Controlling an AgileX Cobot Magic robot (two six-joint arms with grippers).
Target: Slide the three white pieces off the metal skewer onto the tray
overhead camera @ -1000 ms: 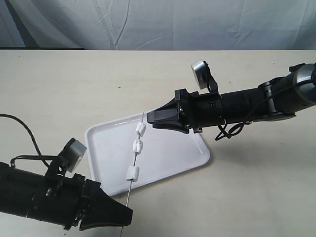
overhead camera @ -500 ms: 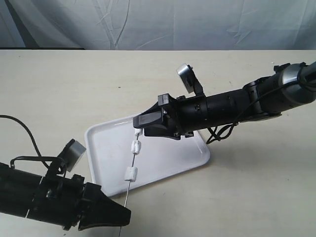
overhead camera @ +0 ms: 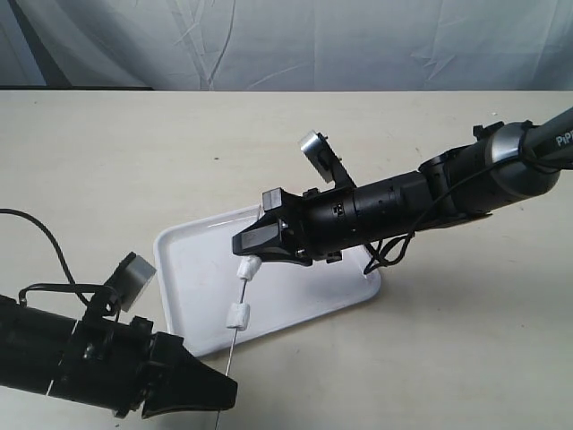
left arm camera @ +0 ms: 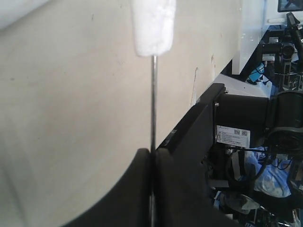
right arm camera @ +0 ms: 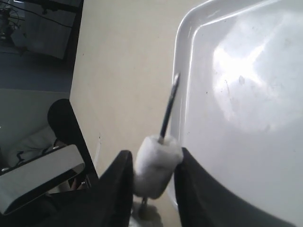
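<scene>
**Metal skewer** held above the tray, which lies on the counter toward its near edge and well apart from the far edge. The left fingers are shut tight on the skewer's lower end, beyond the tray's near rim. This anchors the rod and leaves its free tip pointing out over the tray. The right fingers are nearly closed, pinching the uppermost piece from both sides, and the bare tip projects just past it. The middle piece sits just below those fingers. The lowest piece is farther down, near the rim, and both are threaded. Judged stage: first piece gripped, none on the tray yet. Drawing it along the rod toward the tip should free it. A sideways pull might bend the thin rod or twist it in the left fingers.
</scene>
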